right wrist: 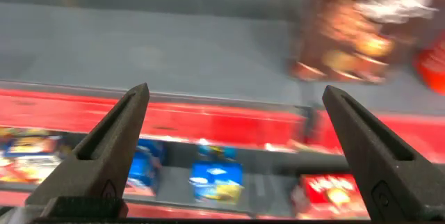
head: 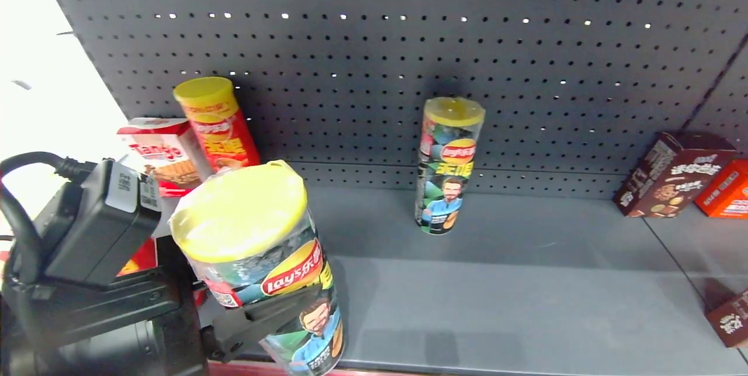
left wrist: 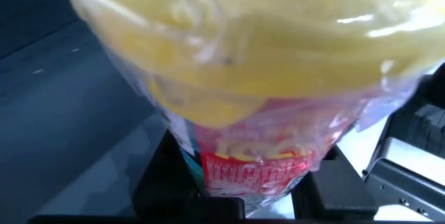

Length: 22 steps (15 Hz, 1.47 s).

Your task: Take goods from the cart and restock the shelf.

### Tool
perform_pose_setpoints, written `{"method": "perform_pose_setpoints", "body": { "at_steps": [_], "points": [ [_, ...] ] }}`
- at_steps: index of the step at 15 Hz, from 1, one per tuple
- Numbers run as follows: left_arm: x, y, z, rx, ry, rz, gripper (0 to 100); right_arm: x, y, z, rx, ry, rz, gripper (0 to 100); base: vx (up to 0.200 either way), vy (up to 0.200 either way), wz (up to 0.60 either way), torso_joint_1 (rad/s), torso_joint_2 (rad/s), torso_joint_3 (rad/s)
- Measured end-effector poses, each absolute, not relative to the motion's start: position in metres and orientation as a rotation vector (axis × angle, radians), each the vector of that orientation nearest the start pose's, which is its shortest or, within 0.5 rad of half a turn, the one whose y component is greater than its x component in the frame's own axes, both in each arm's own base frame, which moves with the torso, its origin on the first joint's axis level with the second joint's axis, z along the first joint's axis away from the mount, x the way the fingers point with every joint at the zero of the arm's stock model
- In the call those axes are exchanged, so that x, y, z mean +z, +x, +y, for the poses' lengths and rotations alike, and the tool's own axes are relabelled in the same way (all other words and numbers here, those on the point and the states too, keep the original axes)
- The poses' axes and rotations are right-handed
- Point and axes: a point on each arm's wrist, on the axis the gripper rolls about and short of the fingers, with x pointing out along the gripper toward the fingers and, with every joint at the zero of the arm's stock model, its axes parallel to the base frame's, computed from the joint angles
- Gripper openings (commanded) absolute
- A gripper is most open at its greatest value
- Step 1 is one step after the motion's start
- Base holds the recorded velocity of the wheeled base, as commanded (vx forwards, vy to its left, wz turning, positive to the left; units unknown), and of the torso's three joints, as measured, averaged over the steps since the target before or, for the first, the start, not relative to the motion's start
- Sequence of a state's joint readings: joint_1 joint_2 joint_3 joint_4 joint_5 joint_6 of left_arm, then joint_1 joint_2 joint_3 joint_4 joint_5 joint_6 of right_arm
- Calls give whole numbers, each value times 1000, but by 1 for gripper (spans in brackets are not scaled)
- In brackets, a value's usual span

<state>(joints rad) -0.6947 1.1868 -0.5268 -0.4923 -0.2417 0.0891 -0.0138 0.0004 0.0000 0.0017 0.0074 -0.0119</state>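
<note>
Holding a tall chip can point(head: 257, 247) in my left claw point(head: 266, 313), I had it at the lower left of the head frame, upright with a slight lean, its yellow lid turned toward the camera. The claw was closed round the lower part of the can, one dark finger crossing its front. The base hung at the front lip of the grey shelf point(head: 526, 288), and I could not tell whether it touched the board. My right claw point(right wrist: 236, 154) was spread wide with nothing between its fingers, poised over the shelf's red front edge. One matching can point(head: 447, 165) stood upright at the middle of the frame, close to the pegboard point(head: 409, 42), which I judged to be a restock already done. At the upper left a red can point(head: 216, 124) stood beside a red-and-white box point(head: 160, 151), and at the right edge sat a brown box point(head: 672, 174) with an orange box point(head: 724, 189) just beside it. Between those groups lay a broad stretch of bare board. I reckoned the task well short of finished: this can was not yet set down and let go, there was room for more beside it, and how much remained in the cart I could not say.
</note>
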Motion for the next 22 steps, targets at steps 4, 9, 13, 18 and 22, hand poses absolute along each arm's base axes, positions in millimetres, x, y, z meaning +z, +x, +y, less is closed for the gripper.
{"method": "perform_pose_setpoints", "body": {
  "at_steps": [4,9,13,18,22],
  "points": [
    [213,129,-114,-940,109,135,0,75,-23,0,-7,-12,2,100,0,0,0,0,0,0],
    [214,129,-114,-936,106,133,0,75,-23,1,-5,-13,2,100,0,0,120,1,0,0],
    [213,128,-112,-932,100,138,0,75,-23,1,-4,-11,3,100,0,0,0,0,0,0],
    [213,127,-112,-931,94,140,0,75,-23,0,-7,-14,2,100,0,0,120,1,0,0],
    [213,130,-108,-902,92,140,0,75,-23,1,-5,-11,3,100,0,0,0,0,0,0]
  ]
}}
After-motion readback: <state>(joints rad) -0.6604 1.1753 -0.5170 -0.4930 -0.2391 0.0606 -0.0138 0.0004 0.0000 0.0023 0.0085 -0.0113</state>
